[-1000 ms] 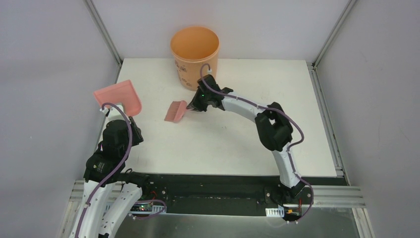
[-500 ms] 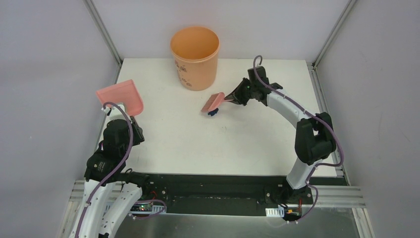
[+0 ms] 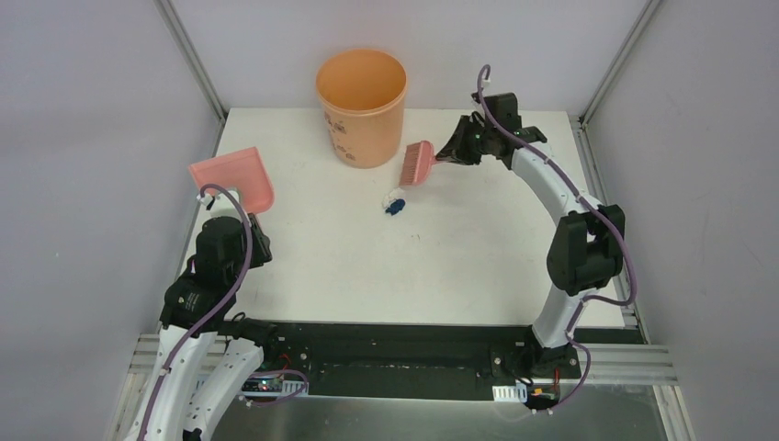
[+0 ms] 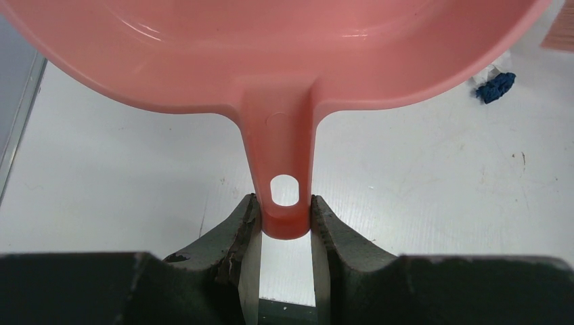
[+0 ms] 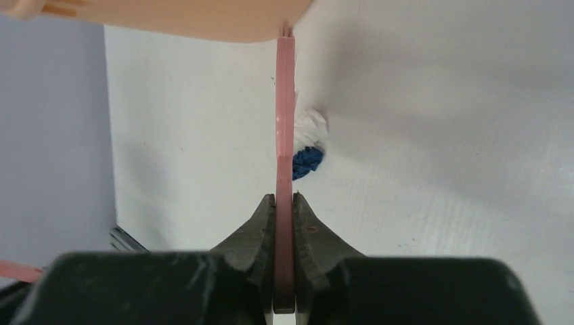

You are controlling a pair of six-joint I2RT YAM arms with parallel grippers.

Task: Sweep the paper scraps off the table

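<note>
Now left jaws grip the dustpan [image 4: 271, 54] handle, right jaws clamp the brush [image 3: 418, 165]; paper scraps [image 3: 395, 204] lie at its seven o'clock

2 tiny crumpled paper scraps [image 3: 394, 204], 1 dark blue, 1 white, touching each other, lying on the matte white table [image 3: 367, 276], toward its far middle
</note>
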